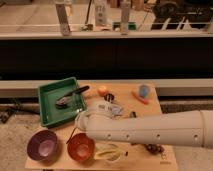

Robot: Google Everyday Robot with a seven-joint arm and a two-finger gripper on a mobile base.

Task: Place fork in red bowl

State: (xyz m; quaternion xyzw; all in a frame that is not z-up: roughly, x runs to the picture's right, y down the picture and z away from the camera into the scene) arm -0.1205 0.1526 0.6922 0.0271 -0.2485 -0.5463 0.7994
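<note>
The red bowl (81,146) stands near the wooden table's front edge, right of a purple bowl (43,144). My white arm reaches in from the right, and its gripper end (79,121) hangs just above and behind the red bowl, largely hidden by the wrist. A slim dark sliver (71,135) slants from the gripper end down to the red bowl's left rim. I cannot tell whether it is the fork. No fork shows clearly elsewhere.
A green tray (49,113) at the left holds a black-handled utensil (71,96). An orange ball (102,90), a blue object (144,90), an orange stick (140,98), white packets (108,107) and a yellow item (110,151) lie on the table (167,159). A dark counter runs behind it.
</note>
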